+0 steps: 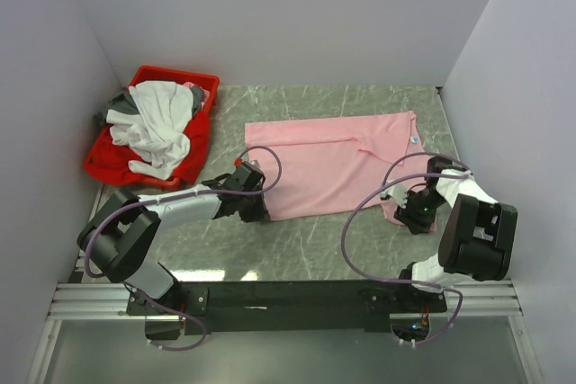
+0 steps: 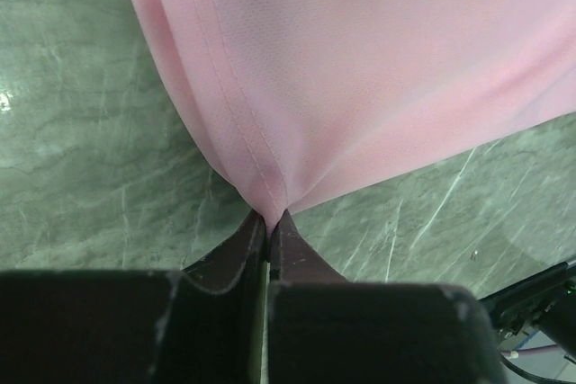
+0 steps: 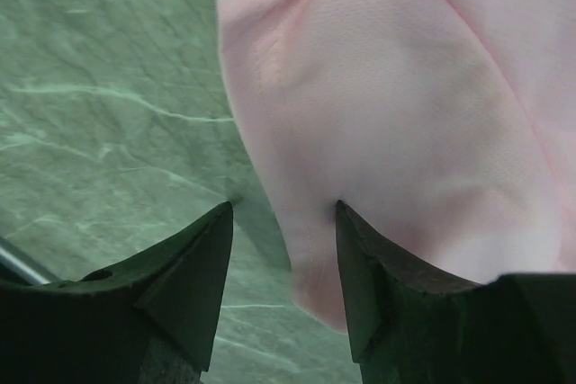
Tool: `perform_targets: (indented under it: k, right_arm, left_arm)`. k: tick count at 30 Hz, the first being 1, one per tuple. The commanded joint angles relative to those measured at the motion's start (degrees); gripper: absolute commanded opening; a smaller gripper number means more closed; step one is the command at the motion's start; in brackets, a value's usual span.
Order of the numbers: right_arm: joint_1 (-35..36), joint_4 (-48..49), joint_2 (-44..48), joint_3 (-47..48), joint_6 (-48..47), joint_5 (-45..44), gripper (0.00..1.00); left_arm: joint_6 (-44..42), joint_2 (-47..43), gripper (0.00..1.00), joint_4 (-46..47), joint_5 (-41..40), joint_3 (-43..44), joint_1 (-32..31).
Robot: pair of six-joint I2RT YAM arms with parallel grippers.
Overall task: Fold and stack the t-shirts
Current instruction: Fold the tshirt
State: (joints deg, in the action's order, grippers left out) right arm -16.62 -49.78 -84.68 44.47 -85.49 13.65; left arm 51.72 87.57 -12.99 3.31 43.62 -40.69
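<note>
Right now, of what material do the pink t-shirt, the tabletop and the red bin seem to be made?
Pink t-shirt: fine matte knit; tiny mesh texture, stitched hem. Tabletop: green marble-look surface, slightly glossy, white veins; stone or laminate, unclear. Red bin: smooth moulded plastic, apparently.

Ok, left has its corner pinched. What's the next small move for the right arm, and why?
Probably shut the right gripper on the cloth. The left gripper is clamped on the pink t-shirt at its near corner, while the right's jaws stand open with the shirt's edge lying in the gap between them, not yet held. Folding likely needs both grips.
</note>
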Motion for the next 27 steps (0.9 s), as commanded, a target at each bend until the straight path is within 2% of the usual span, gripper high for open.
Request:
perform_targets:
  k: [1, 2, 4, 6, 9, 12, 16, 27]
  right_arm:
    - [0.0, 7.1, -0.5, -3.6, 0.8, -3.0, 0.56]
    - [0.3, 7.4, -0.9, -3.7, 1.3, -2.8, 0.55]
    - [0.8, 7.9, -1.3, -3.5, 2.2, -1.8, 0.46]
    - [1.3, 6.0, -1.2, -1.7, 3.0, 0.0, 0.26]
    - [1.8, 0.0, 0.0, 2.5, 3.5, 5.1, 0.07]
    - [3.6, -4.4, 0.7, 7.0, 6.5, 7.6, 0.01]
    - [6.9, -9.2, -1.0, 12.2, 11.5, 7.0, 0.00]
    - [7.7, -8.9, -2.1, 20.2, 17.0, 4.1, 0.00]
  left_arm:
    - [-1.0, -0.3, 0.01, 2.1, 1.5, 0.3, 0.2]
    - [-1.1, 0.0, 0.01, 2.0, 1.5, 0.5, 0.3]
    - [-1.4, 0.1, 0.01, 1.8, 1.6, 0.6, 0.3]
    - [-1.6, -0.2, 0.01, 1.7, 1.5, 0.5, 0.4]
    - [-1.7, -1.0, 0.01, 1.7, 1.0, 0.4, 0.8]
    - [-1.7, -1.4, 0.01, 1.9, 0.8, 0.1, 1.2]
    - [-2.0, -1.8, 0.01, 2.0, 0.7, 0.2, 2.2]
    - [-3.6, -4.2, 0.01, 1.1, 1.3, 3.4, 4.1]
